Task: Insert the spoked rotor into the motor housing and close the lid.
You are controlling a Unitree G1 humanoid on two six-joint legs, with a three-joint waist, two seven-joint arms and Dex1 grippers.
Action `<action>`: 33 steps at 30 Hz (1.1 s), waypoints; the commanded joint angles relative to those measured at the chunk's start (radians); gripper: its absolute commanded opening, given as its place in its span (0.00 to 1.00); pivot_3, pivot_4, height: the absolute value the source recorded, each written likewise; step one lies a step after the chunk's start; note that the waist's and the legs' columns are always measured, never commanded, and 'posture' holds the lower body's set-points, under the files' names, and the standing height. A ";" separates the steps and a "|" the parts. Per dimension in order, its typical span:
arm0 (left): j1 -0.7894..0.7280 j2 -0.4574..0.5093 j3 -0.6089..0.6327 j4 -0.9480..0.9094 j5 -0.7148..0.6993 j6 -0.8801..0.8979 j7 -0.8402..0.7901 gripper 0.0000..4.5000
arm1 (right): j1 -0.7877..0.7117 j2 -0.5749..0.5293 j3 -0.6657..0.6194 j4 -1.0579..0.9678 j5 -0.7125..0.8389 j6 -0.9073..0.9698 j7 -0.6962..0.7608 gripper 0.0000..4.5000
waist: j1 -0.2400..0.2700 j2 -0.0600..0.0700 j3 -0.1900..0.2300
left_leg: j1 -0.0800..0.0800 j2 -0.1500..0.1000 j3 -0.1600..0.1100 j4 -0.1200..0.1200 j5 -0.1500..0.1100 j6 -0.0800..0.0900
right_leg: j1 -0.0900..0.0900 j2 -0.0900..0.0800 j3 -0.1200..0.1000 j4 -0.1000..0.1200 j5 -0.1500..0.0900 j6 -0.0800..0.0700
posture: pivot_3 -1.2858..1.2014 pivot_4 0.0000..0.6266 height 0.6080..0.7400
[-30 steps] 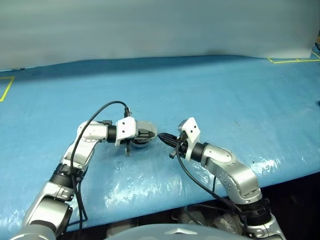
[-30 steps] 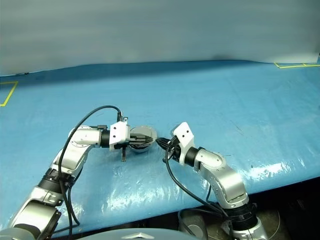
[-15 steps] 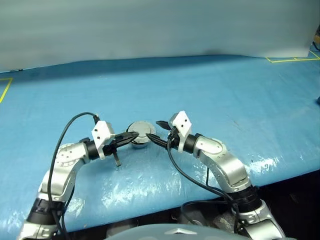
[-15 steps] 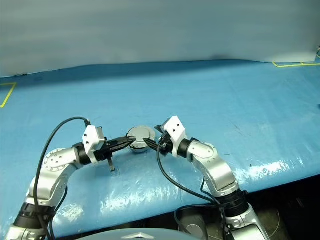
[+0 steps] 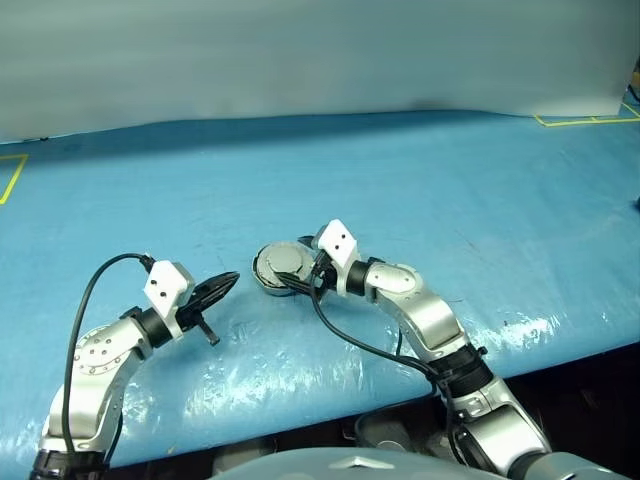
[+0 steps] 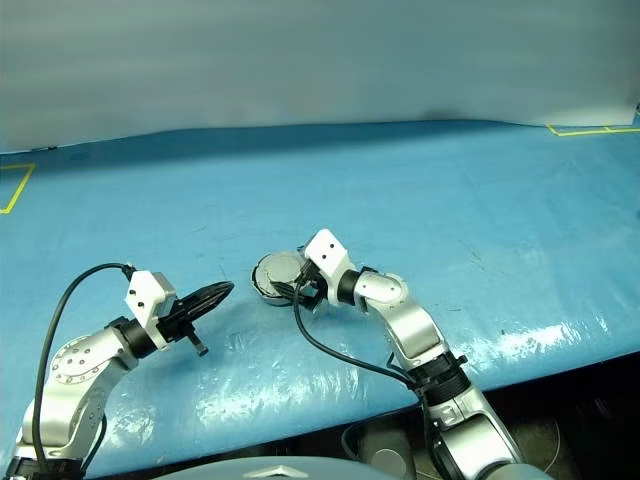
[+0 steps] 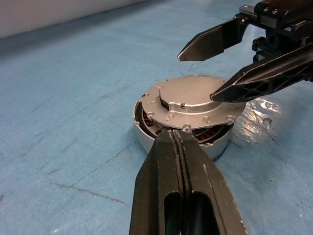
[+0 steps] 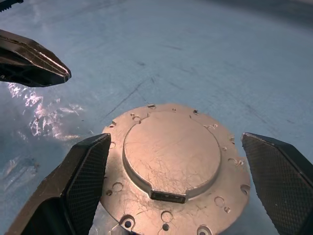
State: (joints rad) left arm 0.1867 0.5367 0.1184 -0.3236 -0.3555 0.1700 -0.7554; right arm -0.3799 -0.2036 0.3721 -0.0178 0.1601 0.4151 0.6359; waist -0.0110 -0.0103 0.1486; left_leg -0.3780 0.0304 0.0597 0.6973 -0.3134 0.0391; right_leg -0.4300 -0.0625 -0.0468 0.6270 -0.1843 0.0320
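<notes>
Housing and lid sit together on the blue sheet, directly in front of the right gripper. That gripper's two black fingers stand spread wide, one on each side of the lid, and they hold nothing; whether the pads touch the lid's rim cannot be told. The lid lies down over the motor housing but a little askew, so a strip of copper-brown windings shows under its edge on the side facing the left gripper. The left gripper is near that side, well apart from the housing, pointing at it with its fingers pressed flat together and empty.
</notes>
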 commanded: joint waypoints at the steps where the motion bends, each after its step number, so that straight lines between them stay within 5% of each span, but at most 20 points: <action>1: 0.006 -0.003 0.010 -0.064 -0.014 -0.003 0.015 0.00 | -0.016 0.012 0.009 0.006 -0.018 -0.035 0.012 1.00 | -0.001 0.000 0.000 | 0.000 0.000 0.000 0.000 0.000 0.000 | 0.000 0.000 0.000 0.000 0.000 0.000 | 0.52 0.24 1.00; 17: 0.023 0.036 -0.024 -0.006 0.010 0.010 -0.037 0.00 | -0.012 0.037 0.037 0.067 -0.118 -0.054 -0.018 1.00 | -0.002 0.000 0.000 | 0.000 0.000 0.000 0.000 0.000 0.000 | 0.000 0.001 0.000 0.000 0.000 0.000 | 0.52 0.24 1.00; 23: 0.022 0.002 0.001 0.025 -0.002 0.007 -0.009 0.00 | 0.009 0.012 0.085 0.041 -0.140 -0.067 0.038 0.67 | -0.001 0.000 0.000 | 0.001 0.000 0.000 0.000 0.000 0.000 | 0.000 0.000 0.000 0.000 0.000 -0.001 | 0.52 0.24 1.00; 33: 0.014 0.014 -0.020 0.025 0.029 -0.001 -0.009 0.00 | -0.007 0.072 0.028 0.037 -0.093 0.003 0.019 0.67 | -0.004 0.000 0.000 | 0.001 0.001 0.000 -0.001 0.000 0.000 | 0.000 0.001 0.000 0.001 -0.001 -0.001 | 0.52 0.24 1.00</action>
State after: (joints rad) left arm 0.2100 0.5523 0.0986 -0.2724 -0.3228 0.1830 -0.7643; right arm -0.3840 -0.1452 0.4021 0.0325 0.0428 0.3908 0.6488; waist -0.0149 -0.0100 0.1482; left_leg -0.3768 0.0311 0.0599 0.6968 -0.3133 0.0388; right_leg -0.4298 -0.0618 -0.0467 0.6276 -0.1849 0.0308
